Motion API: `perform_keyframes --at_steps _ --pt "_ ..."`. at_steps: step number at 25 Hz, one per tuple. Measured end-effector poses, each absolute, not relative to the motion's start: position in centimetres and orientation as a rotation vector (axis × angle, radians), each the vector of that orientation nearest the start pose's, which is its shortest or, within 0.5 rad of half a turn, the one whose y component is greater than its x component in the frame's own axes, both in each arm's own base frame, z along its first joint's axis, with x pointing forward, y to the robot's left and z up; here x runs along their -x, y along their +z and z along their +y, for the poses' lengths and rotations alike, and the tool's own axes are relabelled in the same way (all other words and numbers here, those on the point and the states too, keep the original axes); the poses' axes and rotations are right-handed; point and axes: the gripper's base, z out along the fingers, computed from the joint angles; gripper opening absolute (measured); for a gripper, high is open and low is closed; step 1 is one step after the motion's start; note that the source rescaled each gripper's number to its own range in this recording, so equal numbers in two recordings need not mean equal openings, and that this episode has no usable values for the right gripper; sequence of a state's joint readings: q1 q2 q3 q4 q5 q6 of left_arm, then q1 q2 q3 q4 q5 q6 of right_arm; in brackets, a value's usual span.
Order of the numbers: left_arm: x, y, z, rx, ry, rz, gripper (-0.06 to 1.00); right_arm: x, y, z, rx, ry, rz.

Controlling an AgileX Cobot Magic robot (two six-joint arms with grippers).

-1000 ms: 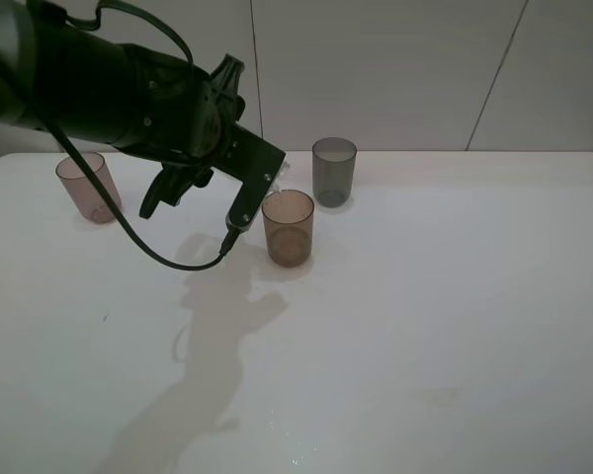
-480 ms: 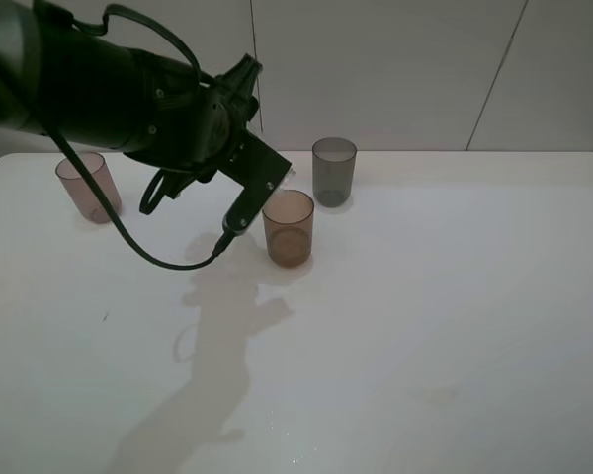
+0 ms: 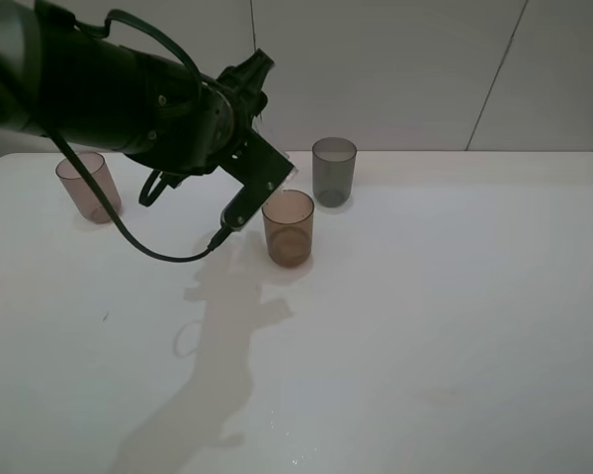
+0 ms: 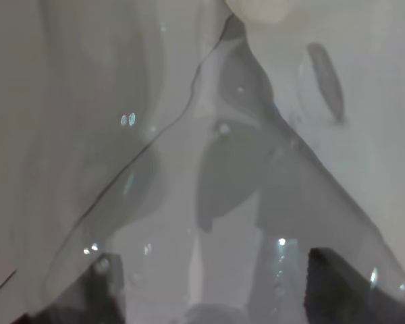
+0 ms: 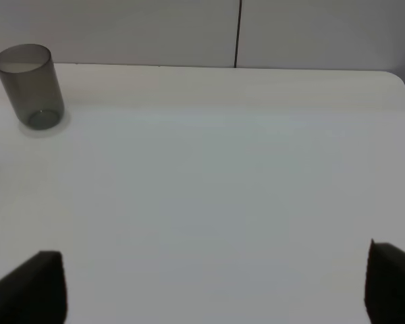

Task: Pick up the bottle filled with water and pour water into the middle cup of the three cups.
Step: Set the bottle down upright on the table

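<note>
My left gripper [image 3: 269,180] is shut on the clear bottle [image 4: 209,169] and holds it tilted just above the left rim of the middle cup [image 3: 289,227], an amber tumbler at the table's centre. In the left wrist view the bottle fills the frame between the dark fingertips [image 4: 331,287]; in the exterior view the arm hides most of it. The pinkish-brown cup [image 3: 88,186] stands at the far left. The dark grey cup [image 3: 334,171] stands behind and right of the amber one, and also shows in the right wrist view [image 5: 29,84]. My right gripper [image 5: 212,283] is open and empty over bare table.
The white table [image 3: 445,296] ends at a pale panelled wall [image 3: 395,69] behind the cups. A black cable [image 3: 143,242] loops down from the left arm near the tabletop. The right arm does not show in the exterior view.
My left wrist has rolled further and lifted slightly up and right with the bottle, staying over the amber cup's left rim. The cups have not moved.
</note>
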State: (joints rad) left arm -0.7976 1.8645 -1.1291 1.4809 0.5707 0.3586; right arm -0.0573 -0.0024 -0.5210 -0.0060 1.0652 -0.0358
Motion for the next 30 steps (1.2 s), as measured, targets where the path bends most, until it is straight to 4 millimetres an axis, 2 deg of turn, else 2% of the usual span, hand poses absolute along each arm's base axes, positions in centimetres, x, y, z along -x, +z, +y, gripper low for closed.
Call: perform_keyframes --at_steps 15,17,20,22,25,27,30 --pt "-30.7 19.8 -24.7 3.029 -1.528 -1.239 0.02 0.8 28.3 0.0 -0.022 -0.066 2.026" --pt "-30.6 19.7 -24.8 3.04 -1.497 -1.293 0.02 0.8 28.3 0.0 -0.022 -0.066 2.026" --pt "-30.4 19.4 -24.8 3.014 -1.39 -1.59 0.02 0.8 28.3 0.0 -0.022 -0.066 2.026" --pt "-30.3 19.3 -24.8 2.962 -1.296 -1.857 0.02 0.8 28.3 0.0 -0.022 -0.066 2.026" --pt "-30.5 19.1 -24.5 2.776 -1.151 -2.328 0.02 0.8 28.3 0.0 -0.022 -0.066 2.026" --pt "-30.9 19.1 -23.9 2.551 -1.031 -2.692 0.02 0.8 28.3 0.0 -0.022 -0.066 2.026" --pt "-31.7 19.0 -22.7 2.083 -0.828 -3.201 0.02 0.8 28.3 0.0 -0.022 -0.066 2.026"
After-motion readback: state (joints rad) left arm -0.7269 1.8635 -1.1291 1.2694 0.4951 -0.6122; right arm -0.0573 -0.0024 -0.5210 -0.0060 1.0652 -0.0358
